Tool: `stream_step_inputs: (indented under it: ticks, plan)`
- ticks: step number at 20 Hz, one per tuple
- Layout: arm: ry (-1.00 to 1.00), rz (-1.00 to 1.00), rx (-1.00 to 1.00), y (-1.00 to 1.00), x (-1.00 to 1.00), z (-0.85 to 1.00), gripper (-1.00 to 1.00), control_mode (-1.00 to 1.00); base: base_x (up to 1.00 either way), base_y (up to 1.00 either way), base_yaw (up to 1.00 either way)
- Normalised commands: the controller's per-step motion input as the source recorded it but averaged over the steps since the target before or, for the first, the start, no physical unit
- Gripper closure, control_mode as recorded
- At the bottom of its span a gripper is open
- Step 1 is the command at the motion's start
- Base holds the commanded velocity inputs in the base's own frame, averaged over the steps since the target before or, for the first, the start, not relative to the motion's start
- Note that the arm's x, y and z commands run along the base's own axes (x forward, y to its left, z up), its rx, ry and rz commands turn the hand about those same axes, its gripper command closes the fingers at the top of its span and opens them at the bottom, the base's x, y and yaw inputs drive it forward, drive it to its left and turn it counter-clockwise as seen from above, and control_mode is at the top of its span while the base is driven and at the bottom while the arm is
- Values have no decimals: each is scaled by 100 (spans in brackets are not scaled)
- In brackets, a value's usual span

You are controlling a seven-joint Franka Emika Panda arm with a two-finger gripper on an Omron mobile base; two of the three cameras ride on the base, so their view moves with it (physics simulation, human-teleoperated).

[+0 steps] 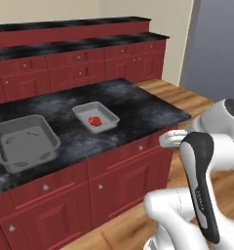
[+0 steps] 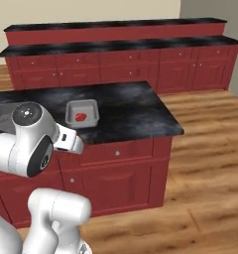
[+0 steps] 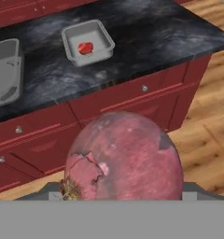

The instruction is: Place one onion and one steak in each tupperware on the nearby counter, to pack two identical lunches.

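Note:
A purplish-pink onion [image 3: 125,158] looms large at the bottom of the hand view, held in front of the counter's red cabinets, above the floor. My gripper [image 3: 124,193] is shut on it, its fingers showing at either side of the ball. On the black marbled counter [image 1: 138,102] [image 2: 131,109] [image 3: 156,32] stands the small light grey tupperware [image 1: 85,108] [image 2: 93,111] [image 3: 107,44] with a bright red steak [image 1: 94,120] [image 2: 80,117] [image 3: 86,47] inside. To its left sits the larger, darker tupperware [image 1: 50,134] [image 3: 6,70]; nothing shows inside it.
A long two-tiered red counter run [image 1: 80,44] [image 2: 121,44] lines the back wall. Wooden floor [image 2: 205,163] spreads in front of and to the right of the counter. My own arm [image 1: 202,185] fills the near side of both base views.

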Motion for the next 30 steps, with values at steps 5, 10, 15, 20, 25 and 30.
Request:
stream_step_inputs:
  ticks: [5, 10, 15, 20, 25, 30]
  plan:
    - [0, 0, 0, 0, 0, 0, 100, 100, 64, 1, 25]
    - [0, 0, 0, 0, 0, 0, 100, 100, 68, 0, 16]
    - [0, 0, 0, 0, 0, 0, 100, 100, 66, -3, 11]
    - [0, 0, 0, 0, 0, 0, 100, 100, 56, -12, 10]
    - [0, 0, 0, 0, 0, 0, 100, 100, 45, -17, 11]
    - [0, 0, 0, 0, 0, 0, 100, 100, 45, -27, 13]
